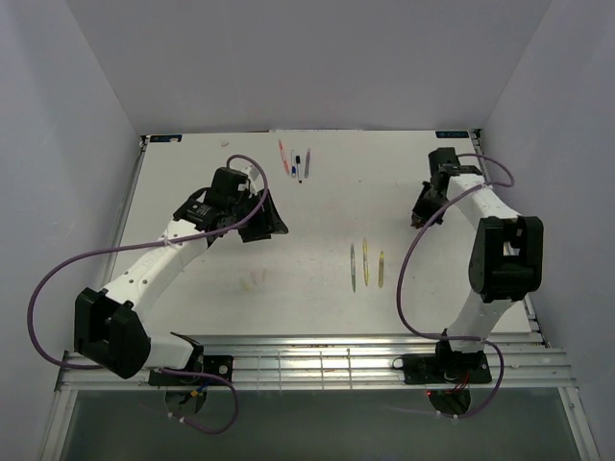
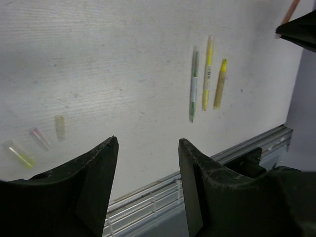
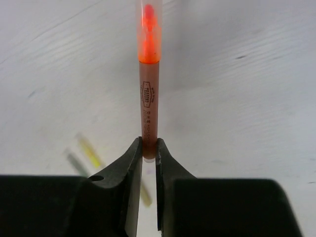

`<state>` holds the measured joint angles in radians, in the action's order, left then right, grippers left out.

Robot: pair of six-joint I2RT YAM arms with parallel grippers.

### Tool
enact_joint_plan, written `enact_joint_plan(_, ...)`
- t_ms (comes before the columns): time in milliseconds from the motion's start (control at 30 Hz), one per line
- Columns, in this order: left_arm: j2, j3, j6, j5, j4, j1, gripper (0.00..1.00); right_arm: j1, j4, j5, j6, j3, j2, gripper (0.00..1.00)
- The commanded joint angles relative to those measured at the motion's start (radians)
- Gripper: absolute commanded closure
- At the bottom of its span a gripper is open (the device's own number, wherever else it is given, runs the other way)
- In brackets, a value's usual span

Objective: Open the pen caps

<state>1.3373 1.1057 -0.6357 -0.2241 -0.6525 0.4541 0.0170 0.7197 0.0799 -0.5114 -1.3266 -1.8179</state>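
while working over the white table (image 1: 307, 317), largest first: left gripper (image 2: 148, 182) spread wide, pinching nothing, hovering over the table's left half. right gripper (image 3: 148, 148) pressed together on the tail end of an orange pen (image 3: 148, 98), held out above the table's right side. next down, three pens (image 2: 207, 79) lying side by side near the front edge, seemingly uncapped though hard to tell for sure, and a few more pens (image 1: 296, 163) at the far edge, too small to tell whether capped. smallest last: loose caps (image 2: 39, 139) lying left of the three pens and well apart from them, and the see-through cap (image 3: 148, 29) seated over the orange tip, at the end opposite the pinch. probably light, stiff, smooth plastic, held on by friction alone; slippery, so apt to slide between pads or pop free suddenly. best taken across the cap's middle, square to the barrel, then pulled straight along the pen's length rather than bent; unlikely to crack, likely to roll if dropped.
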Motion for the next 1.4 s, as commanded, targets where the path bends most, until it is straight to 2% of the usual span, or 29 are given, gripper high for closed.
enact_joint_plan(0, 0.023, 0.080, -0.067, -0.145, 0.027, 0.000, 0.37, 0.182, 0.061, -0.204, 0.073, -0.040, 0.153, 0.92)
enact_joint_plan(67, 0.077, 0.131, -0.103, -0.223, 0.031, 0.000, 0.36, 0.296, 0.054, -0.320, 0.092, 0.012, 0.215, 0.92)
enact_joint_plan(133, 0.108, 0.157, -0.140, -0.277, 0.051, 0.000, 0.33, 0.398, 0.014, -0.356, 0.085, 0.064, 0.300, 0.92)
enact_joint_plan(233, 0.126, 0.138, -0.226, -0.383, 0.141, 0.001, 0.28, 0.472, -0.089, -0.488, 0.034, 0.177, 0.389, 0.92)
enact_joint_plan(333, 0.093, 0.095, -0.277, -0.382, 0.177, 0.001, 0.27, 0.523, -0.195, -0.555, -0.021, 0.266, 0.468, 0.92)
enact_joint_plan(600, 0.037, 0.016, -0.295, -0.360, 0.194, 0.041, 0.26, 0.567, -0.276, -0.707, -0.070, 0.299, 0.522, 0.92)
enact_joint_plan(733, 0.062, 0.031, -0.303, -0.336, 0.209, 0.098, 0.26, 0.574, -0.299, -0.743, -0.087, 0.284, 0.519, 0.92)
enact_joint_plan(1067, 0.091, 0.046, -0.326, -0.287, 0.226, 0.123, 0.27, 0.592, -0.350, -0.812, -0.133, 0.279, 0.526, 0.92)
enact_joint_plan(1233, 0.097, 0.045, -0.337, -0.253, 0.225, 0.129, 0.32, 0.597, -0.353, -0.838, -0.141, 0.280, 0.532, 0.92)
enact_joint_plan(1367, 0.091, 0.051, -0.338, -0.221, 0.223, 0.129, 0.42, 0.601, -0.361, -0.853, -0.150, 0.282, 0.542, 0.92)
